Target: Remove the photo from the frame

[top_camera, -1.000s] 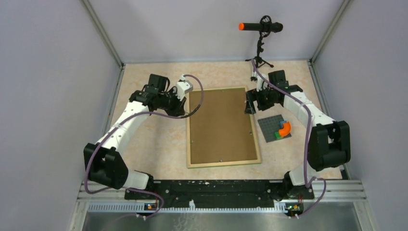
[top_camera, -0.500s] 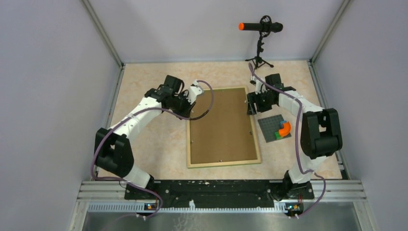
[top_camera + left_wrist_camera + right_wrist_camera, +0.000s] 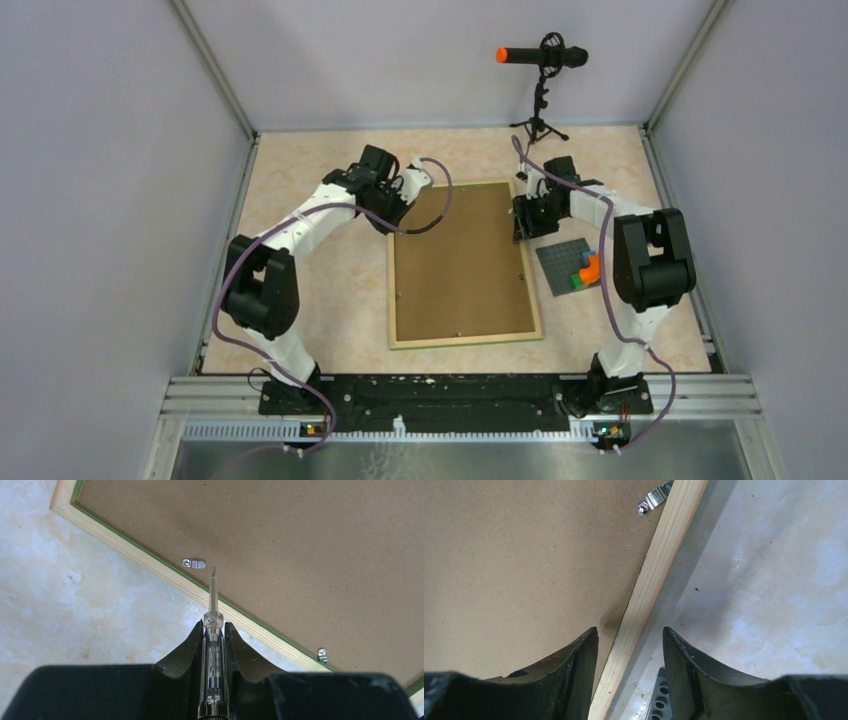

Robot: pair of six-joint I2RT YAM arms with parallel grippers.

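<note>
The frame point(image 3: 460, 265) lies face down mid-table, brown fibreboard back up, with a light wood edge; it also shows in the left wrist view point(image 3: 300, 545) and the right wrist view point(image 3: 524, 565). The photo is hidden under the backing. My left gripper point(image 3: 214, 626) is shut on a clear-handled screwdriver; its metal tip hovers just right of a small metal clip point(image 3: 194, 563) by the frame's left edge. My right gripper point(image 3: 630, 632) is open, its jaws straddling the frame's right wood edge point(image 3: 649, 580). Another clip point(image 3: 653, 499) sits further along that edge.
A small grey baseplate with coloured bricks point(image 3: 574, 265) lies just right of the frame, close to my right gripper. A microphone on a tripod point(image 3: 541, 60) stands at the back. Grey walls enclose the table. A further clip point(image 3: 322, 655) shows on the frame's left edge.
My left arm has swung right and towards the frame's top left corner, bringing the tool over the backing. My right gripper has shifted only slightly at the frame's right edge.
</note>
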